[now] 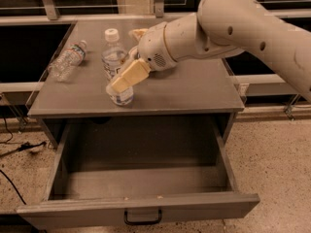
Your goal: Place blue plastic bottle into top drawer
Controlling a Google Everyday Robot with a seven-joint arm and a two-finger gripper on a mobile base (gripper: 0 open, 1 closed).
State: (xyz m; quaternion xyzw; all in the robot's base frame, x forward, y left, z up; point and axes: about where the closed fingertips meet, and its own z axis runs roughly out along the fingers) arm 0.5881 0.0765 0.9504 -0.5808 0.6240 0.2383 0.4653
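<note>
The blue plastic bottle (113, 56) stands upright on the grey cabinet top (194, 89), left of centre, with its white cap on. My gripper (123, 59) reaches in from the right and is open at the bottle. One beige finger (127, 76) crosses in front of the bottle's lower half, and the other finger (138, 32) shows behind it near the cap. The top drawer (136, 208) is pulled wide open below, with nothing in it and its black handle (142, 218) at the front centre.
A smaller crinkled clear bottle (68, 59) lies on its side at the cabinet top's left edge. My large white arm (233, 28) spans the top's right half. Dark windows and a rail run behind. Cables (14, 152) lie on the floor at left.
</note>
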